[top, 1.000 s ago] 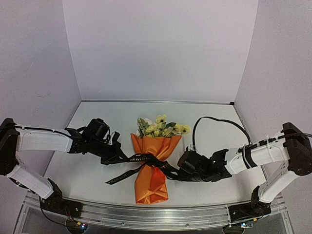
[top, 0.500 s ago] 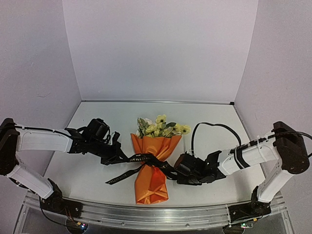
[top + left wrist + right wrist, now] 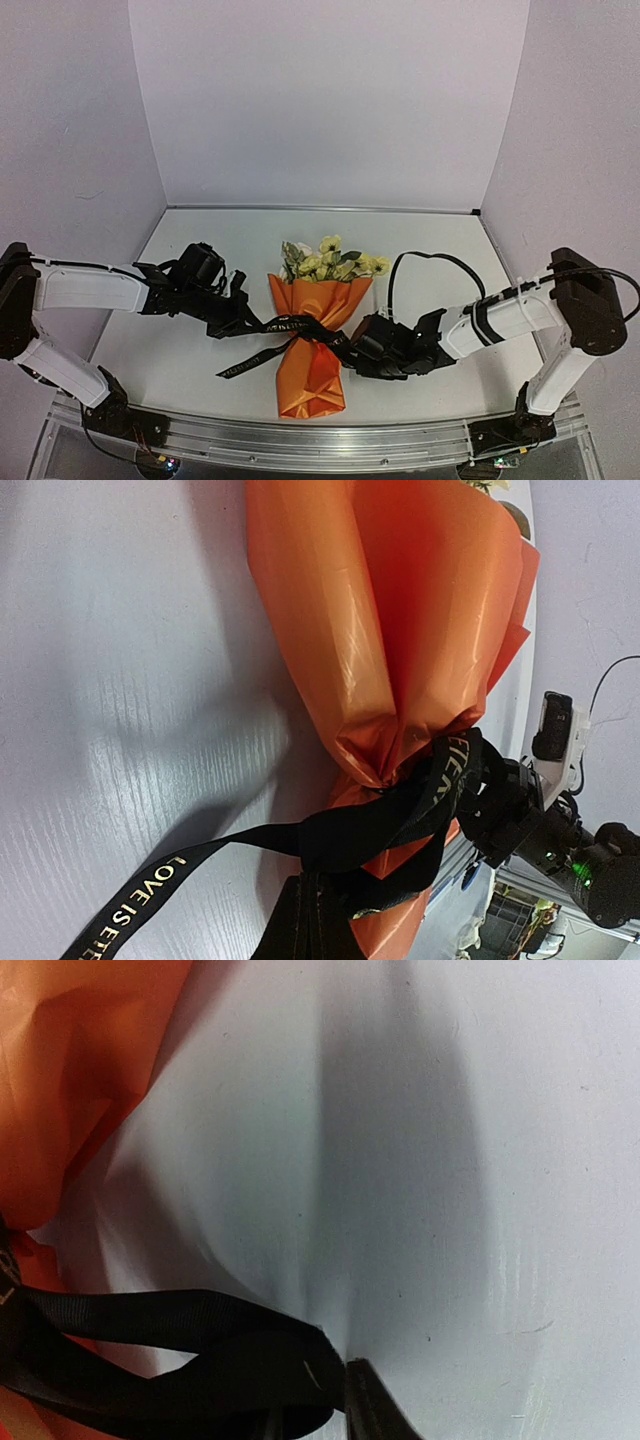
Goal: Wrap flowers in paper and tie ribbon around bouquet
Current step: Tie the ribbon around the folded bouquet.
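Sliding left since a second ago, right gripper [image 3: 355,352] is nearing the bouquet [image 3: 312,378], its grip unclear; left gripper [image 3: 240,321] is pinching the black ribbon [image 3: 285,324].

The paper [image 3: 312,370] is bright glossy orange; the flowers [image 3: 330,262] are pale yellow and cream among green leaves; the ribbon [image 3: 400,820] is black with gold capital lettering; the worktop [image 3: 230,235] is white, faintly wood-grained.
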Motion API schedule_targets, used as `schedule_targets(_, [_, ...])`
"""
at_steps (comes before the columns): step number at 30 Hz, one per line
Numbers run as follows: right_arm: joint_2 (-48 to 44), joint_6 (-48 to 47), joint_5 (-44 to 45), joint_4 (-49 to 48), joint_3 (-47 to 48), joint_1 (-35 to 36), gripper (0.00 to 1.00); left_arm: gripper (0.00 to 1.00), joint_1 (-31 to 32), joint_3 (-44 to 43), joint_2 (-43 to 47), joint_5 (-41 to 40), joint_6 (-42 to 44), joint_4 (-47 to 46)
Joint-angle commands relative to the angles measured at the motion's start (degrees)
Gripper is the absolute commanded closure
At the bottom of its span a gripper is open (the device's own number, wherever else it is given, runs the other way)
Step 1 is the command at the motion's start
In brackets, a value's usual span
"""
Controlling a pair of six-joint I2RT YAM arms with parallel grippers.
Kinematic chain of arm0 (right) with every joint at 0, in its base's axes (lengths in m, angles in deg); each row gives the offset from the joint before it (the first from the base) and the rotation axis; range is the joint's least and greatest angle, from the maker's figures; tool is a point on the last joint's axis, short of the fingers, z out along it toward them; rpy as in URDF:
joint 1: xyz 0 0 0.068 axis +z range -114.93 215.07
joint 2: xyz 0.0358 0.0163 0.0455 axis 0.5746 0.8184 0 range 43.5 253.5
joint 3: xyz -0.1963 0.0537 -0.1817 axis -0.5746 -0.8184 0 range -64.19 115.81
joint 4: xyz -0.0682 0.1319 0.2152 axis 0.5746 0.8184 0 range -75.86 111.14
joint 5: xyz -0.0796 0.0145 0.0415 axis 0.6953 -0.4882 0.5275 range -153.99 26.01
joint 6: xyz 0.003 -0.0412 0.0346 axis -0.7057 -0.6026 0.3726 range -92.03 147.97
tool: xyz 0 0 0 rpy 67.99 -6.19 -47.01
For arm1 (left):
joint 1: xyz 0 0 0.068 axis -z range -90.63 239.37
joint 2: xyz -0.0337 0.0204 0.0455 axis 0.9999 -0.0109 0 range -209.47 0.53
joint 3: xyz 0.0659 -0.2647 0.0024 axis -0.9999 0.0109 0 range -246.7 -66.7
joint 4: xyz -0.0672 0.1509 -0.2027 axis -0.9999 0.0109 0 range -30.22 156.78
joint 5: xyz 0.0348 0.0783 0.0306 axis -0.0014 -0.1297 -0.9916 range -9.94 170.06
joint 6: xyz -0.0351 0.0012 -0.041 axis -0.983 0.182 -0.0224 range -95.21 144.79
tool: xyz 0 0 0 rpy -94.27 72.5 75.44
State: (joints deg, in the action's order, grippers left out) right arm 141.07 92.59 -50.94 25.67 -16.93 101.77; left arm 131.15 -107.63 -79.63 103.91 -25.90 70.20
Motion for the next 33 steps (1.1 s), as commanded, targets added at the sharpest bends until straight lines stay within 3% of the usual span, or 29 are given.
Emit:
schedule_targets(1, [-0.5, 0.3, 0.8, 0.0, 0.6, 0.4, 0.92, 1.0, -0.4, -0.8, 1.5, -0.2, 1.1, -2.1])
schedule_targets(3, [-2.0, -1.4, 2.0, 2.4, 0.4, 0.4, 1.0, 1.0, -0.4, -0.4, 1.9, -0.6, 1.7, -1.8])
schedule_targets(10, [-6.1, -16.1, 5.1, 20.8, 5.5, 0.4, 1.0, 1.0, -0.4, 0.9, 4.1, -4.2, 4.1, 0.2])
schedule_targets(19, [-2.8, -32.6, 8.0, 36.8, 12.9, 0.4, 1.0, 1.0, -0.4, 1.7, 6.3, -10.9, 5.3, 2.7])
schedule_targets(33, [2.8, -43.7, 14.6, 41.8, 18.8, 0.5, 1.0, 1.0, -0.4, 3.2, 8.7, -16.3, 6.8, 2.2])
